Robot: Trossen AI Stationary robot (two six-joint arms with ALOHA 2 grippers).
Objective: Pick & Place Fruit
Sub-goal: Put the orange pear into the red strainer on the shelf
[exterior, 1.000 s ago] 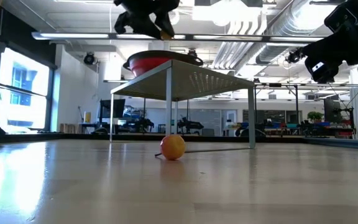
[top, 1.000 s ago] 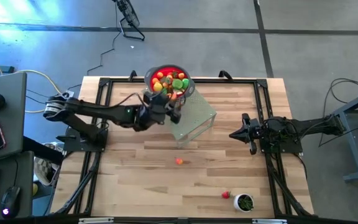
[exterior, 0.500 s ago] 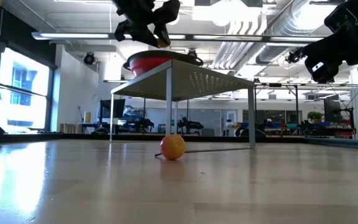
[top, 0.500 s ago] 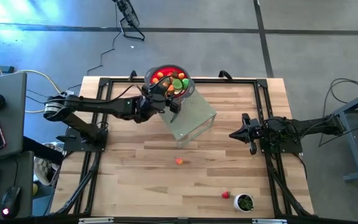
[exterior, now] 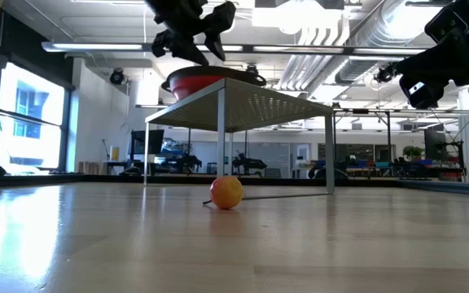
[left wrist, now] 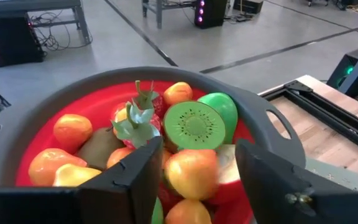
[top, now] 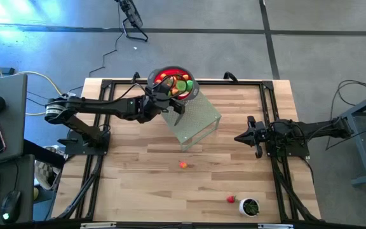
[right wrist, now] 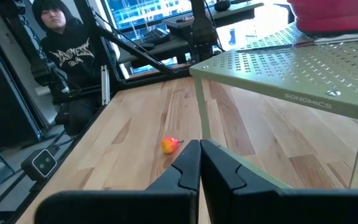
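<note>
Hovering above the red bowl (top: 175, 83), the left gripper (top: 173, 97) has its two dark fingers (left wrist: 129, 180) spread apart with nothing held between them; in the left wrist view an orange-yellow fruit piece (left wrist: 190, 172) lies in the gap below them, on the heap in the bowl. The bowl sits on top of a pale green perforated metal stand (top: 199, 121) at the far middle of the wooden table (top: 138, 184). It is piled with toy fruit: a kiwi half (left wrist: 195, 125) showing its seeded green face, a plain green piece (left wrist: 224, 107) just behind it, a strawberry with a leafy green top (left wrist: 137, 118), several orange pieces (left wrist: 73, 129) and a brown one (left wrist: 98, 147).

Out on the table, an orange fruit piece (top: 183, 165) lies in front of the stand, well apart from both arms; the low view shows it (exterior: 227, 192) resting on the boards, with the stand's legs behind it. A red fruit piece (top: 231, 199) sits near the table's front edge, just beside a small white cup with green contents (top: 250, 207).

The right gripper (top: 241, 137) waits at the right of the table, well apart from the stand, its fingers (right wrist: 185, 171) pressed together and holding nothing. Beyond the table, the right wrist view shows a person in a dark printed hoodie (right wrist: 67, 56) seated in the room.
</note>
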